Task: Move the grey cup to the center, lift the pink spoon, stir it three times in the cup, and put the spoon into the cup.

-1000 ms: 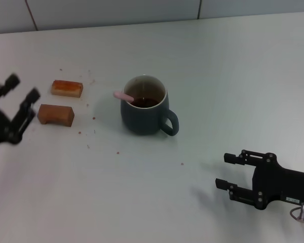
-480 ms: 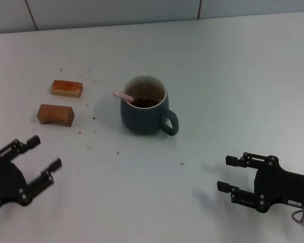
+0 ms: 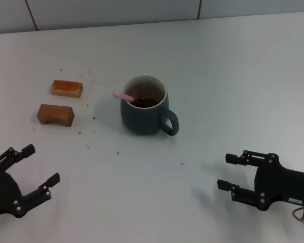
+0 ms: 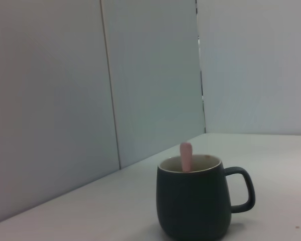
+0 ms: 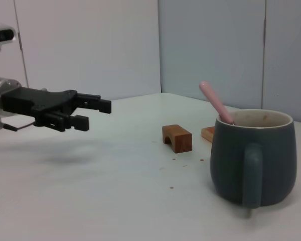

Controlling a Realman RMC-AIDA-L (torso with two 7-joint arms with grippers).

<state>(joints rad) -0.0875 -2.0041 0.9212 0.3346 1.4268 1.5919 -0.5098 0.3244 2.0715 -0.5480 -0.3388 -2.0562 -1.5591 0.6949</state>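
Two grippers: left gripper [image 3: 30, 167] near the tabletop's [image 3: 233, 76] front-left corner, right gripper [image 3: 232, 172] near its front-right corner; both spread, holding nothing.
Grey cup [image 3: 143, 105]: mid-tabletop, upright.
Pink spoon [image 3: 123, 95]: leaning inside the cup.
Wooden blocks [image 3: 55, 114]: hidden in the left wrist view; shown by the right wrist view.

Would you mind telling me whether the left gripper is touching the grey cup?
Apart: the head view shows bare table between the left gripper and the grey cup.

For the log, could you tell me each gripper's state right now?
Left gripper: open, holding nothing.
Right gripper: open, holding nothing.
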